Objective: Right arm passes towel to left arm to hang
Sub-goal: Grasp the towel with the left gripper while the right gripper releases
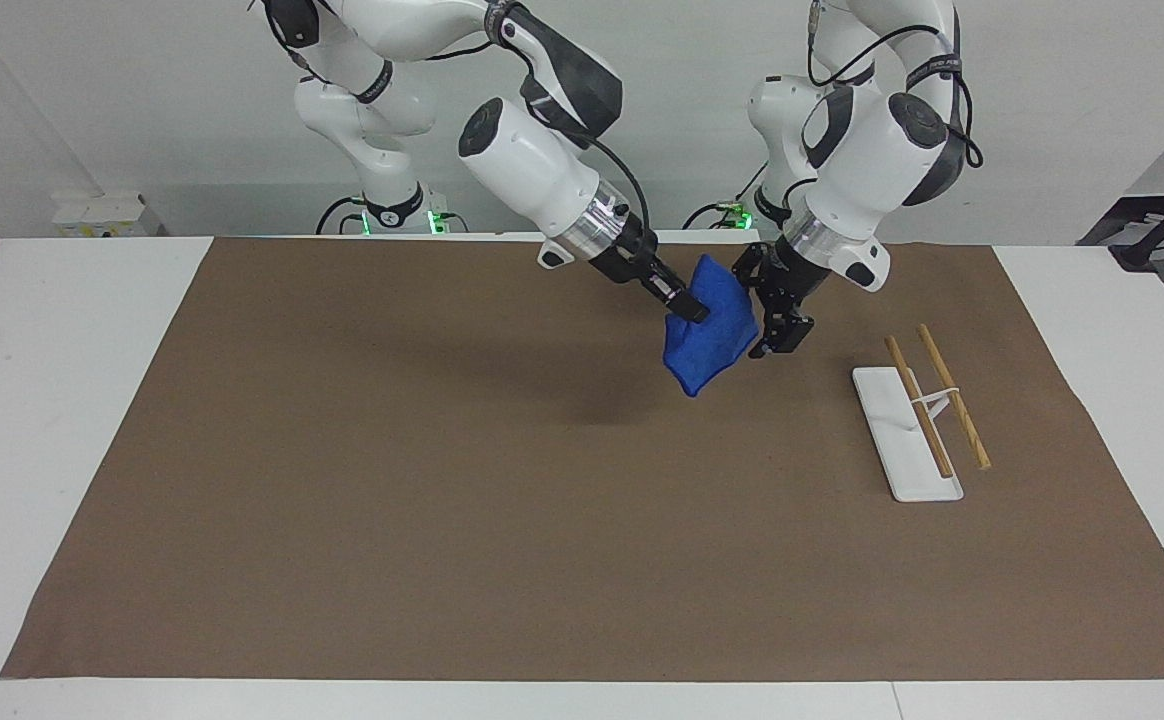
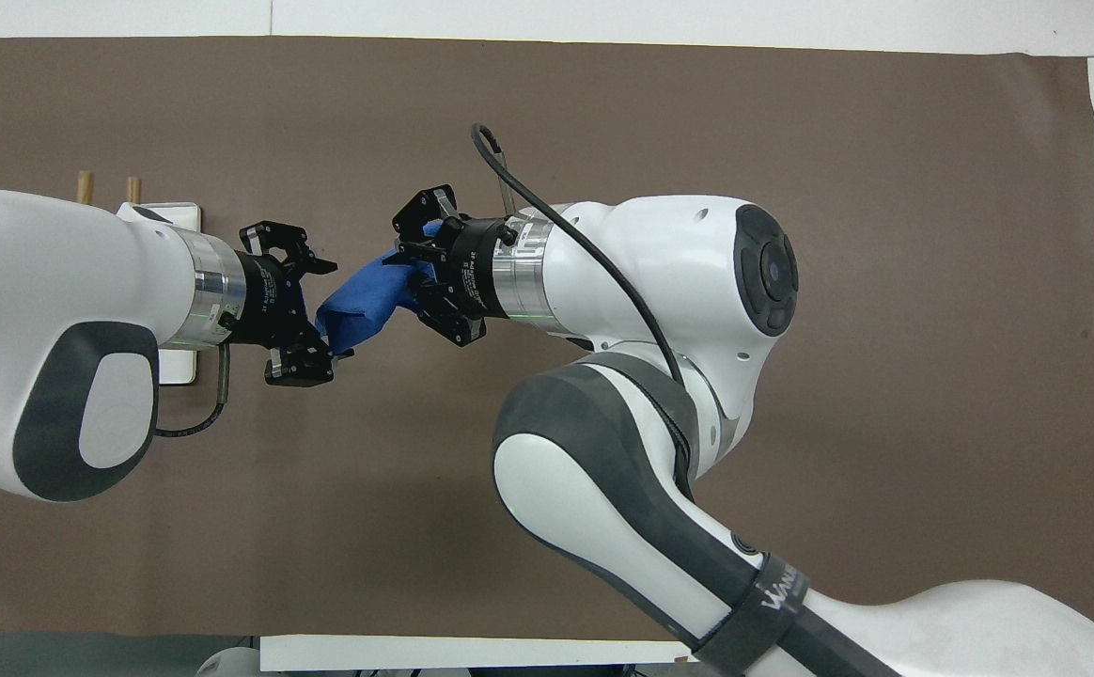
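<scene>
The blue towel [image 1: 710,340] hangs in the air over the brown mat, bunched and drooping. My right gripper [image 1: 690,313] is shut on its upper part; it also shows in the overhead view [image 2: 408,279]. My left gripper [image 1: 759,308] is open and level with the towel, on the side toward the left arm's end of the table. In the overhead view the left gripper [image 2: 329,312] has one finger on each side of the free end of the towel [image 2: 359,299]. I cannot tell whether the fingers touch it.
A white rack base [image 1: 904,432] with two wooden rods [image 1: 954,398] stands on the brown mat [image 1: 442,500] toward the left arm's end. In the overhead view the left arm covers most of the rack [image 2: 179,214].
</scene>
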Motion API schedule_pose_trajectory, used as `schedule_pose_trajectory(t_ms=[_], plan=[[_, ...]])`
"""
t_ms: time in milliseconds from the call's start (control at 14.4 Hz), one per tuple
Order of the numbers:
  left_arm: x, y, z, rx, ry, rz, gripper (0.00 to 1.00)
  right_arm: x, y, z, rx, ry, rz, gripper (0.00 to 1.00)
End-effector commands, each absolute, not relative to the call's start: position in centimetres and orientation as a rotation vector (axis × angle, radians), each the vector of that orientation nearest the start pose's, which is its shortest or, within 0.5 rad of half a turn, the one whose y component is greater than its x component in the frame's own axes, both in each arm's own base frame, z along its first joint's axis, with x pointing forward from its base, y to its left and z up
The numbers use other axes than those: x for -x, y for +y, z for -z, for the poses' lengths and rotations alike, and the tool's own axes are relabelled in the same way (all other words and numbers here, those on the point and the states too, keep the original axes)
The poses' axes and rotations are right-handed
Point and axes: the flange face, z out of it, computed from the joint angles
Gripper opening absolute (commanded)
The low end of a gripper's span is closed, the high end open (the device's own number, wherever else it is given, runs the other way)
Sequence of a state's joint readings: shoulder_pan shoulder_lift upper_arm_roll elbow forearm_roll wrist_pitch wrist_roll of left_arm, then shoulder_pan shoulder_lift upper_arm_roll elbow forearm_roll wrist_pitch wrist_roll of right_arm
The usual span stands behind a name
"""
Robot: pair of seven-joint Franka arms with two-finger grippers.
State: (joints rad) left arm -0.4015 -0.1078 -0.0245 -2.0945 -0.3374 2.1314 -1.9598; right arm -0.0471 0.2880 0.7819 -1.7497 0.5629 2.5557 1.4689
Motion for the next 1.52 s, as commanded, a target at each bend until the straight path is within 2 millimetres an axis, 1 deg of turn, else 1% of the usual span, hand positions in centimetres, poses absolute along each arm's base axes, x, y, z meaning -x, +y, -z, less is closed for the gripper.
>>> schedule_pose_trajectory(t_ms=[0,69,277,347,416,693,901,970,1040,1178,1317,1386,1455], plan=[[-47.8,-22.4,-48.5,-1.856,2.162,0.309,0.56,-53.5,40.4,-51.4,1.893,1.336,-0.408,0.0],[-47.8,-22.3,-48.5,-1.856,2.158,0.305,0.43,-53.4,40.4,-51.5,1.895,1.333,-0.408,0.0],[-48.3,-21.4,-48.5,-1.836,2.165,0.294,0.14,-53.5,40.4,-51.4,1.894,1.334,-0.408,0.0],[-48.4,-21.5,-48.5,-1.84,2.16,0.293,0.05,-53.5,40.4,-51.4,1.895,1.333,-0.407,0.0],[-48.4,-21.5,-48.5,-1.84,2.157,0.29,0.02,-53.5,40.4,-51.4,1.896,1.333,-0.408,0.0],[-48.7,-20.7,-48.4,-1.873,2.128,0.281,0.0,-53.4,40.4,-51.4,1.897,1.331,-0.407,0.0],[-49.1,-20.7,-48.7,-1.9,2.09,0.267,0.0,-53.5,40.4,-51.5,1.896,1.33,-0.407,0.01],[-49.3,-20.3,-48.7,-1.897,2.092,0.265,0.0,-53.6,40.2,-51.5,1.896,1.338,-0.419,0.28],[-49.3,-20.2,-48.7,-1.899,2.092,0.264,0.0,-53.6,40.0,-51.5,1.893,1.343,-0.411,0.99],[-49.3,-20.2,-48.8,-1.917,2.07,0.257,0.0,-53.6,40.0,-51.8,1.901,1.332,-0.402,1.0],[-49.7,-20.1,-49.7,-1.922,2.039,0.239,0.0,-53.7,39.4,-52.3,1.918,1.321,-0.37,1.0],[-50.2,-19.4,-50.5,-1.939,2.0,0.217,0.0,-53.4,39.1,-52.6,1.955,1.29,-0.347,1.0],[-50.7,-18.5,-51.0,-1.964,1.96,0.195,0.0,-53.3,38.3,-52.5,2.019,1.245,-0.323,1.0]])
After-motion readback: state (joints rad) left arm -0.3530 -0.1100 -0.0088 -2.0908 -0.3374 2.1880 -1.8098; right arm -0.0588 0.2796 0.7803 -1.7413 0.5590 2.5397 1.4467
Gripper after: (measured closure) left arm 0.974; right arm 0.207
